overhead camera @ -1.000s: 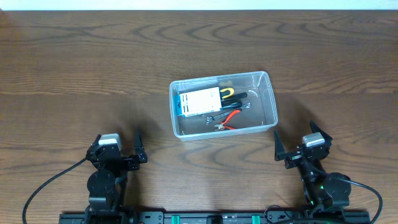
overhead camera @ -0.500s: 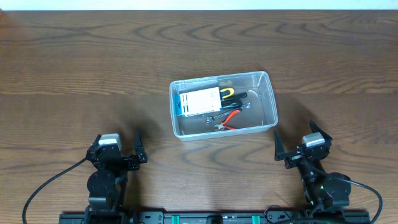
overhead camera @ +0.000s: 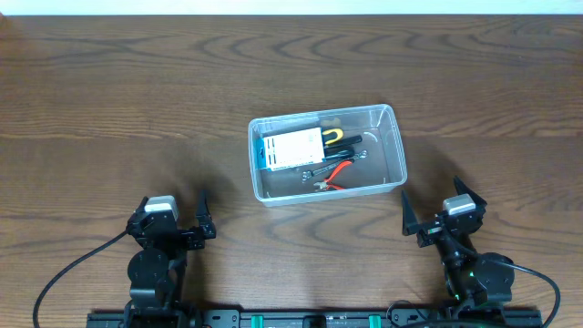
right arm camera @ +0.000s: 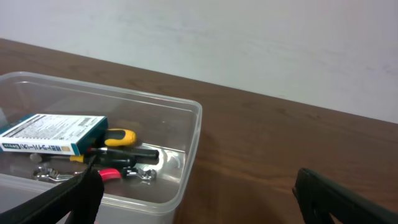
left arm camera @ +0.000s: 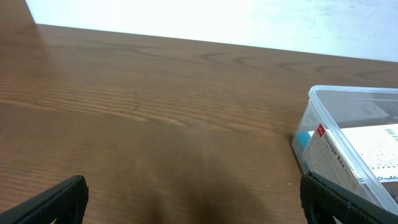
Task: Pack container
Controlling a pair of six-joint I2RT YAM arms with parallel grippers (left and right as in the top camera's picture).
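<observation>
Packing looks finished, or close to it, judging by how things lie. The container (overhead camera: 383, 146) sits near the middle of the table (overhead camera: 109, 109), a little right of centre and well apart from the left arm but close to the right gripper. At its left end lies a blue-and-white box (overhead camera: 291, 148). A yellow-handled tool (overhead camera: 335, 137) and some black-handled tools are beside the box, and red-handled pliers (overhead camera: 339, 173) lie toward the near wall. The right end of the bin is bare. From the right wrist view everything appears to lie below the rim. I can see no loose item on the wood around it.

The left gripper (overhead camera: 173, 202) hovers near the front edge, its jaws spread wide with nothing between them. The right gripper (overhead camera: 430, 189) is likewise near the front edge, jaws wide and empty, with the container's near right corner not far ahead of it.

If the step in hand is parking, doing it well probably means holding both arms low and back, since the light clear bin would slide at a nudge. Any further reach from the right should rise before crossing the rim, or it risks clipping that near corner. The box leans slightly, so I would check that it is settled.
</observation>
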